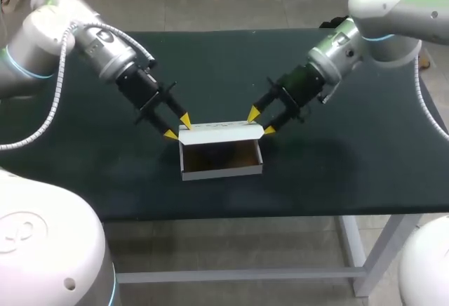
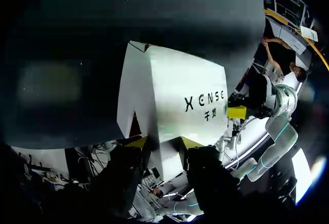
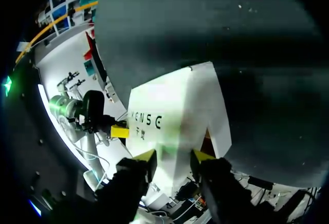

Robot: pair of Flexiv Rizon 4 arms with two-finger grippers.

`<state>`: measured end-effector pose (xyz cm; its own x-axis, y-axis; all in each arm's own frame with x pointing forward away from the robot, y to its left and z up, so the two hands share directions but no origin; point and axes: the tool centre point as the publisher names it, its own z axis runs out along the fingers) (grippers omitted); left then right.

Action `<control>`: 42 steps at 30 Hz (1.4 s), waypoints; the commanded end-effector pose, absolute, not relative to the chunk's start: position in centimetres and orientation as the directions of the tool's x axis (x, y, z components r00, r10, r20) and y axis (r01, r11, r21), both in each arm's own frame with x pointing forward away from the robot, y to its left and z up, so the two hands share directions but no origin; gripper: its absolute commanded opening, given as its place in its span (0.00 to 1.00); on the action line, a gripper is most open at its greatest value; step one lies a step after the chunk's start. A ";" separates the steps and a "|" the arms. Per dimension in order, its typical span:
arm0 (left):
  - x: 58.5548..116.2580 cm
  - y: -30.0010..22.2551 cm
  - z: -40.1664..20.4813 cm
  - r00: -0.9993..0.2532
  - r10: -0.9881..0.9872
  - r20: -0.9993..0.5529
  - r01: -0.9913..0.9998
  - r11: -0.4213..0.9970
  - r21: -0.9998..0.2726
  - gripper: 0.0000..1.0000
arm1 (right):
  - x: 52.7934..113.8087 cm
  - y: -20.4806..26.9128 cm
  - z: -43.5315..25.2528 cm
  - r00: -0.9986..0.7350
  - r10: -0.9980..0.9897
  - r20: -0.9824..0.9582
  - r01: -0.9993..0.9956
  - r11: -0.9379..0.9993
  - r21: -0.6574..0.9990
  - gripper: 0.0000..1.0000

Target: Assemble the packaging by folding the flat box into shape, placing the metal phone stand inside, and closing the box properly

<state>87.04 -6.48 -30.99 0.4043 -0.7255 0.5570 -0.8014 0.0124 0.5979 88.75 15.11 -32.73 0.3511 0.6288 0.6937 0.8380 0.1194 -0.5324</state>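
A white cardboard box [image 1: 222, 169] with a brown inside stands open on the dark table, its long lid flap [image 1: 221, 133] raised along the far edge. My left gripper [image 1: 177, 127] is part open around the lid's left end, one yellow tip on each side. My right gripper [image 1: 261, 123] is around the lid's right end the same way. In the left wrist view the white lid [image 2: 175, 90] runs between my gripper's [image 2: 163, 143] tips, and likewise the lid [image 3: 175, 111] in the right wrist view [image 3: 173, 154]. The box's inside is in shadow; I cannot make out a phone stand.
The dark green table [image 1: 351, 158] stretches bare around the box on both sides and in front. Its front edge lies a short way before the box.
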 end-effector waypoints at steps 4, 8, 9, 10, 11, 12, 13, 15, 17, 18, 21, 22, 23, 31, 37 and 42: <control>87.5 -6.6 -31.0 0.416 -0.724 0.551 -0.792 0.009 0.611 0.39 | 89.3 15.6 -32.9 0.360 0.625 0.693 0.828 0.128 -0.546 0.47; 87.6 -6.5 -31.0 0.421 -0.720 0.551 -0.789 0.008 0.614 0.39 | 89.4 15.6 -32.9 0.365 0.622 0.693 0.826 0.126 -0.549 0.47; 87.6 -6.5 -31.0 0.422 -0.720 0.551 -0.789 0.008 0.614 0.40 | 89.4 15.7 -32.9 0.366 0.622 0.693 0.826 0.126 -0.549 0.47; 87.7 -6.5 -31.0 0.423 -0.719 0.550 -0.788 0.007 0.616 0.40 | 89.5 15.7 -32.9 0.367 0.621 0.692 0.826 0.126 -0.550 0.47; 87.7 -6.5 -31.0 0.425 -0.719 0.550 -0.787 0.007 0.617 0.40 | 89.5 15.7 -32.9 0.368 0.621 0.693 0.825 0.126 -0.551 0.47; 87.8 -6.5 -31.1 0.427 -0.718 0.551 -0.785 0.008 0.619 0.40 | 89.6 15.8 -32.9 0.368 0.620 0.692 0.824 0.127 -0.552 0.47; 87.8 -6.5 -31.1 0.429 -0.719 0.547 -0.784 0.005 0.620 0.39 | 89.6 15.8 -32.9 0.368 0.620 0.692 0.824 0.127 -0.552 0.47; 88.0 -6.5 -31.1 0.430 -0.718 0.548 -0.783 0.006 0.622 0.39 | 89.7 15.8 -32.9 0.370 0.620 0.692 0.823 0.127 -0.553 0.47; 88.1 -6.5 -31.2 0.432 -0.718 0.545 -0.780 0.005 0.625 0.39 | 89.7 15.8 -32.8 0.371 0.618 0.693 0.823 0.127 -0.554 0.47; 88.1 -6.5 -31.2 0.433 -0.718 0.545 -0.779 0.006 0.627 0.39 | 89.8 15.8 -32.8 0.371 0.618 0.693 0.822 0.127 -0.554 0.47; 88.2 -6.5 -31.2 0.435 -0.719 0.542 -0.776 0.005 0.630 0.39 | 89.9 15.8 -32.7 0.372 0.617 0.693 0.822 0.127 -0.555 0.47; 88.2 -6.5 -31.2 0.436 -0.719 0.541 -0.776 0.005 0.631 0.39 | 89.9 15.8 -32.6 0.373 0.617 0.693 0.822 0.126 -0.555 0.47; 88.2 -6.6 -31.1 0.436 -0.719 0.541 -0.775 0.005 0.631 0.39 | 89.9 15.8 -32.6 0.374 0.617 0.693 0.822 0.127 -0.556 0.47; 88.1 -6.5 -30.6 0.435 -0.721 0.538 -0.775 0.004 0.632 0.39 | 90.0 15.8 -32.2 0.377 0.615 0.693 0.821 0.124 -0.557 0.47; 87.9 -6.4 -30.3 0.437 -0.723 0.535 -0.775 0.001 0.633 0.38 | 90.0 15.8 -32.1 0.379 0.613 0.693 0.822 0.122 -0.557 0.47; 87.9 -6.1 -30.2 0.447 -0.716 0.537 -0.772 -0.005 0.636 0.38 | 90.0 15.8 -32.1 0.384 0.611 0.693 0.819 0.122 -0.561 0.47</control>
<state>87.99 -6.13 -30.35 0.4449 -0.7170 0.5367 -0.7720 -0.0033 0.6356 89.78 15.57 -32.07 0.3834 0.6106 0.6929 0.8224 0.1156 -0.5570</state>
